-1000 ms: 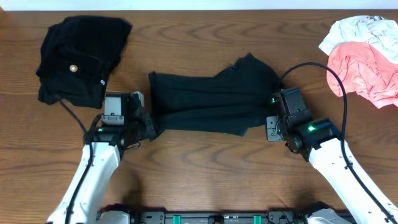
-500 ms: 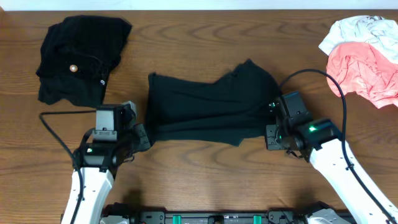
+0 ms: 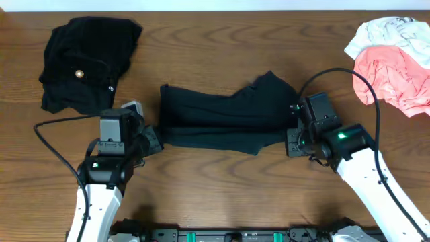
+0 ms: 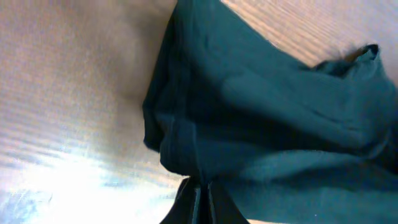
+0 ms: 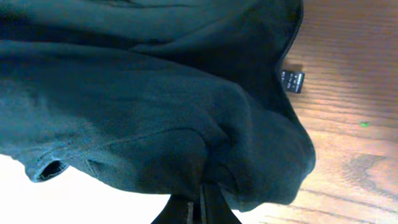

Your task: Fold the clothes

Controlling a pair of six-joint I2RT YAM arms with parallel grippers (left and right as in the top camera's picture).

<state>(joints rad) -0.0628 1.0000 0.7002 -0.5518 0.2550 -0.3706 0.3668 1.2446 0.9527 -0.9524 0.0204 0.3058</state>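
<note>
A black short-sleeved shirt (image 3: 225, 117) lies as a long band across the middle of the table, stretched between my two grippers. My left gripper (image 3: 154, 138) is shut on the shirt's left end. In the left wrist view the fingertips (image 4: 202, 186) pinch a bunched hem of the shirt (image 4: 261, 106). My right gripper (image 3: 294, 131) is shut on the right end. The right wrist view shows that gripper (image 5: 200, 194) pinching the fabric (image 5: 143, 112), with a small black label (image 5: 292, 81) showing near the collar.
A crumpled black garment (image 3: 87, 64) with a small pale button sits at the back left. A pink garment (image 3: 393, 77) and a white one (image 3: 386, 30) are piled at the back right edge. Bare wooden tabletop (image 3: 222, 195) lies in front of the shirt.
Both grippers have stayed shut on the shirt. The left arm rose a little. The shirt's near edge shifted and the band looks narrower.
</note>
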